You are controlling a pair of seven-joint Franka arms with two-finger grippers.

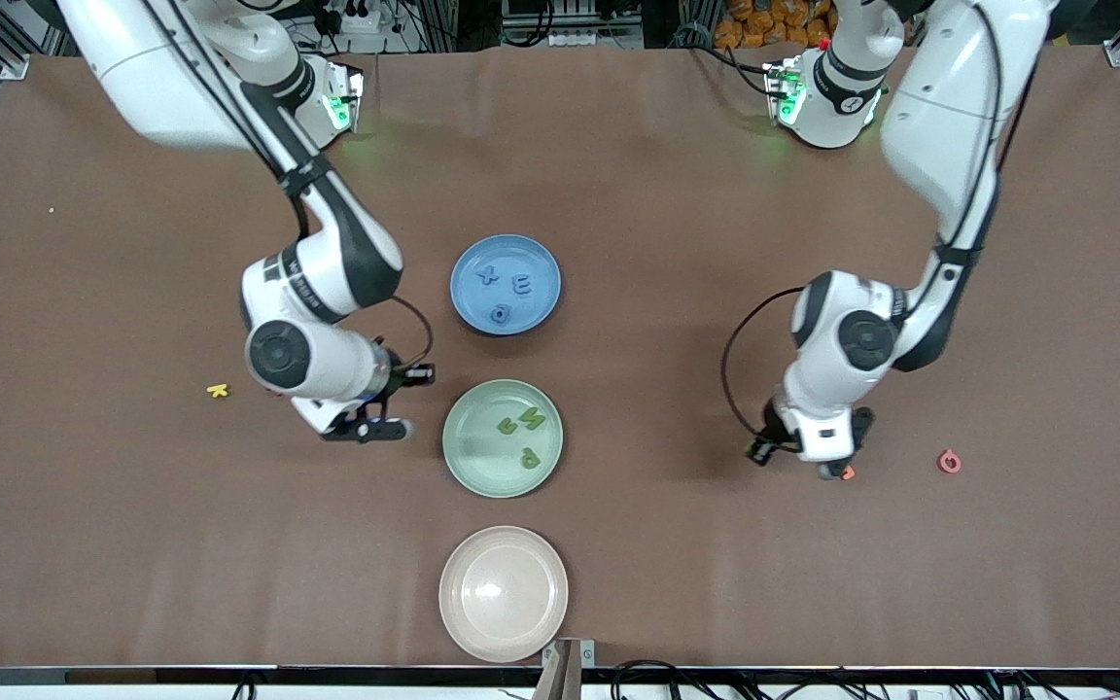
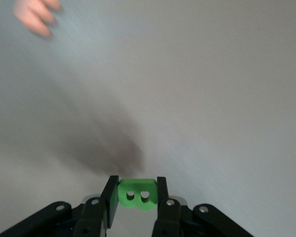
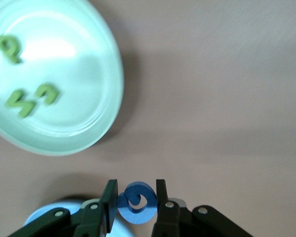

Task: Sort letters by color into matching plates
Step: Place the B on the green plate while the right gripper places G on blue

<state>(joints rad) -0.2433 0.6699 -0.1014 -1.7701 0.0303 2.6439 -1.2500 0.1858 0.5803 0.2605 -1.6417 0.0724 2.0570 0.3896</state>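
My left gripper (image 2: 136,182) is shut on a green letter B (image 2: 136,195), low over bare table (image 1: 830,471) toward the left arm's end. An orange letter (image 1: 848,473) lies right beside it. My right gripper (image 3: 136,185) is shut on a blue curled letter (image 3: 137,202) and hangs (image 1: 397,428) beside the green plate (image 1: 472,462), toward the right arm's end. That mint plate (image 3: 101,126) holds three green letters (image 1: 521,421). The blue plate (image 1: 542,261), farther from the front camera, holds three blue letters (image 1: 521,285).
A cream plate (image 1: 468,622) sits nearest the front camera. A yellow letter (image 1: 218,391) lies toward the right arm's end and a pink letter (image 1: 949,462) toward the left arm's end. A pinkish blur (image 2: 37,17) shows in the left wrist view.
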